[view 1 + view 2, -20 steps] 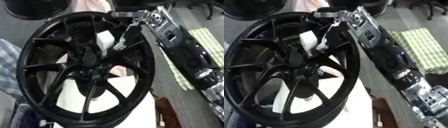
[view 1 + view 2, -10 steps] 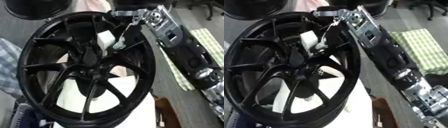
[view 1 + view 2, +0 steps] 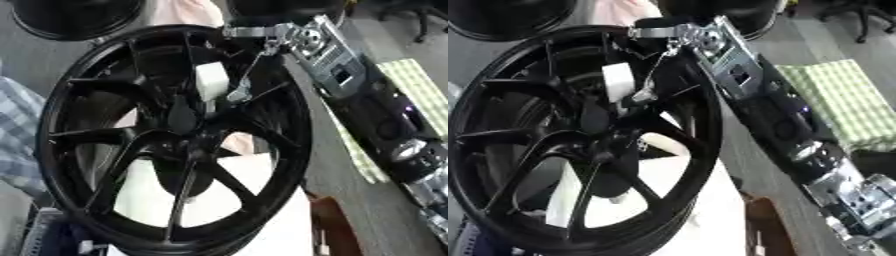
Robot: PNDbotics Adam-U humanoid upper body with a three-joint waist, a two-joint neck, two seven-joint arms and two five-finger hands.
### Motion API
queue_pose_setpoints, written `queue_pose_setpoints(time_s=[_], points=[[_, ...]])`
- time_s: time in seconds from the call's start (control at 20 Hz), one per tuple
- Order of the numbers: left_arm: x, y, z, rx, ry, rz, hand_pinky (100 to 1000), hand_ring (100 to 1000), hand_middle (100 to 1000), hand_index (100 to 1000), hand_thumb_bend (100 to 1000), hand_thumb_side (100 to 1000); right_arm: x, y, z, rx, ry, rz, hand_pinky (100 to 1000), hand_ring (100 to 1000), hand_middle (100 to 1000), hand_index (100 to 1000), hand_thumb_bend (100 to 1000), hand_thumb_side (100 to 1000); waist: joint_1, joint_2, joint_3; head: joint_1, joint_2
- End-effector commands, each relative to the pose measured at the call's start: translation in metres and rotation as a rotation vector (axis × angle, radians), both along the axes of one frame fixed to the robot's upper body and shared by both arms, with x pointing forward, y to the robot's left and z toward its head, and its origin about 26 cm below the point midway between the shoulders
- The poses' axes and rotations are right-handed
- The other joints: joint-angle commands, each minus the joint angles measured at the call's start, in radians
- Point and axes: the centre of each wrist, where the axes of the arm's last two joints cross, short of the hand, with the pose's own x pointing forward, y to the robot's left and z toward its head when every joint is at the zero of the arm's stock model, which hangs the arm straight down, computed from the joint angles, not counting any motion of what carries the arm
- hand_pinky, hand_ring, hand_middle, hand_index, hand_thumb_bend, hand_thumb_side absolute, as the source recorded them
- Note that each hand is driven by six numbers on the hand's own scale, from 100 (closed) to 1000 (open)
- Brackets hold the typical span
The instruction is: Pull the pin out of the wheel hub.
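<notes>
One black wheel hub (image 3: 175,150) is seen lying flat, filling the left and middle of both views, with thin spokes running out from its centre. One white block (image 3: 211,82) is seen among the upper spokes, just above the centre; whether it is the pin cannot be told. One robot hand (image 3: 254,60), the right, is reached in from the upper right, its slim fingers (image 3: 238,92) extended down just beside the block. Whether anything is held cannot be told. No writing can be read. One checked cloth (image 3: 846,100) lies at the right.

Right hand (image 3: 262,42) fingers visible beside white block.
</notes>
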Motion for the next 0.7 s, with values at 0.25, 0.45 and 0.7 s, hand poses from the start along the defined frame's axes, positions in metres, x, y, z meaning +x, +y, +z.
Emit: queue_pose_setpoints(time_s=[0.25,0.45,0.7], points=[[0.002,0.001,0.013,0.023,-0.031,-0.004,618,528,445,674,113,867,-0.003,-0.006,0.014,0.054,0.016,-0.025,586,564,401,597,449,100,0.002,-0.015,0.000,-0.005,-0.010],[0.002,0.001,0.012,0.027,-0.028,-0.007,619,528,445,674,113,868,-0.006,-0.005,0.020,0.099,0.043,-0.048,573,552,389,585,441,100,0.001,-0.018,-0.001,-0.008,-0.010],[0.001,0.001,0.011,0.030,-0.023,-0.008,619,528,445,674,115,867,-0.011,-0.004,0.028,0.138,0.035,-0.085,564,534,354,551,432,100,-0.001,-0.024,-0.005,-0.012,-0.009]])
